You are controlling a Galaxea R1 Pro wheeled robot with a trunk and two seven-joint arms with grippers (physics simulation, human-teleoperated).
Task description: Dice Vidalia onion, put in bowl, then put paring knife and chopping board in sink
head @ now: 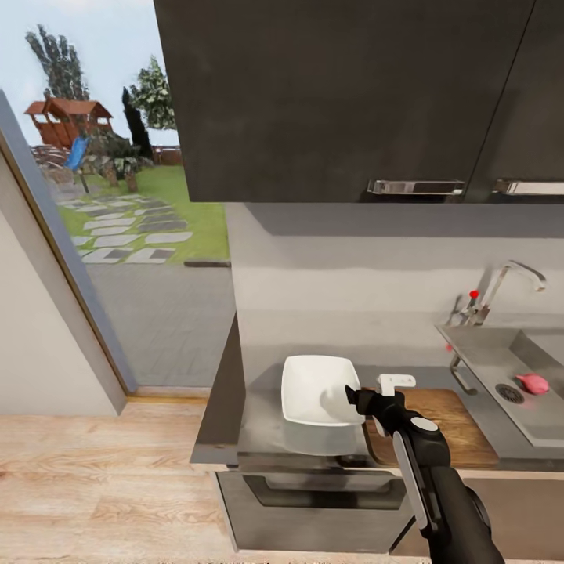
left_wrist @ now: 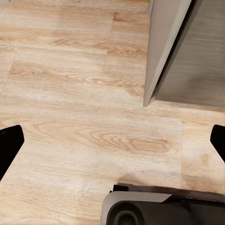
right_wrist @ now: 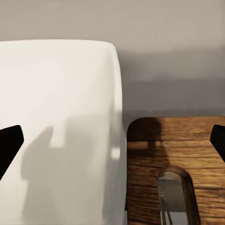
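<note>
The white square bowl (head: 317, 389) (right_wrist: 61, 131) sits on the grey countertop (head: 258, 427) with the brown chopping board (head: 450, 427) (right_wrist: 173, 145) just to its right. My right gripper (head: 356, 398) (right_wrist: 112, 143) hovers open and empty over the seam between bowl and board. At the far right the pinkish Vidalia onion (head: 534, 383) lies in the steel sink (head: 548, 427), beside the round drain. My left gripper (left_wrist: 112, 143) hangs open over the wooden floor, holding nothing. The paring knife is hidden.
A chrome tap (head: 505, 283) with a red knob stands behind the sink. Dark wall cabinets (head: 345, 94) hang overhead. A black-handled drawer (head: 329, 489) is under the counter. A glass opening (head: 117, 235) at the left shows a garden. My base (left_wrist: 154, 211) and a cabinet corner (left_wrist: 164, 51) are on the floor.
</note>
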